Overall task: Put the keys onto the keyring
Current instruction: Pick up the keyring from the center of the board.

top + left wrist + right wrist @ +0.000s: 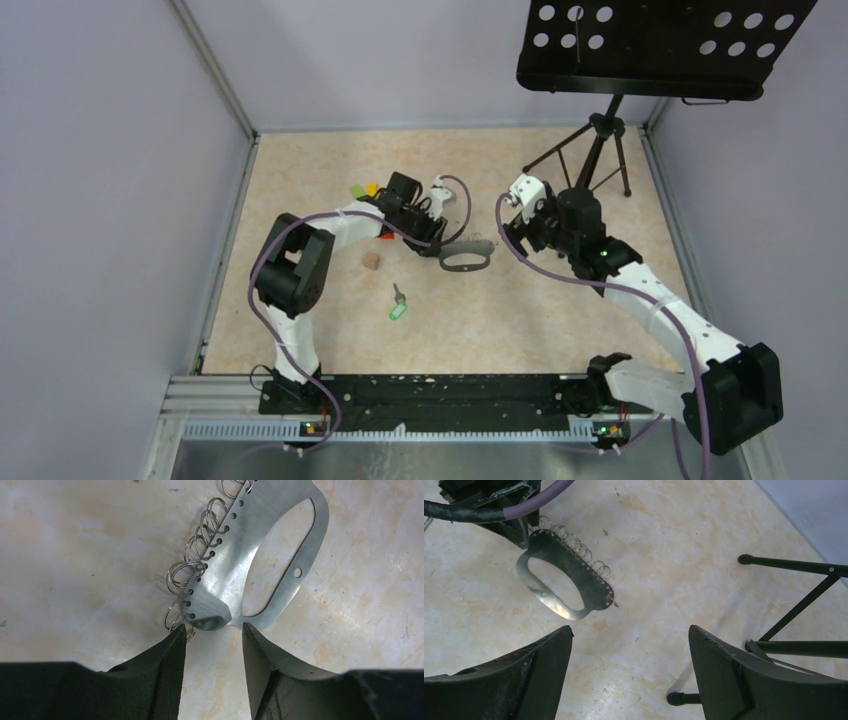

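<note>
The keyring (pixel 466 261) lies flat on the table, a thin metal oval loop with a row of small wire rings along one edge. In the left wrist view its near end (pixel 210 615) sits just beyond my left gripper (pixel 213 627), which is open with only bare table between the fingers. The left fingertip (pixel 177 632) touches the nearest wire ring. My right gripper (pixel 630 630) hangs wide open and empty, right of the keyring (pixel 589 587). One key with a green tag (pixel 398 305) lies alone nearer the arm bases. Green and yellow tags (pixel 363 189) show behind the left arm (pixel 330 230).
A small tan lump (pixel 371 261) lies left of the keyring. A black music stand (pixel 660 50) stands at the back right, and its tripod legs (pixel 804 600) are close to my right gripper. Grey walls enclose the table on three sides.
</note>
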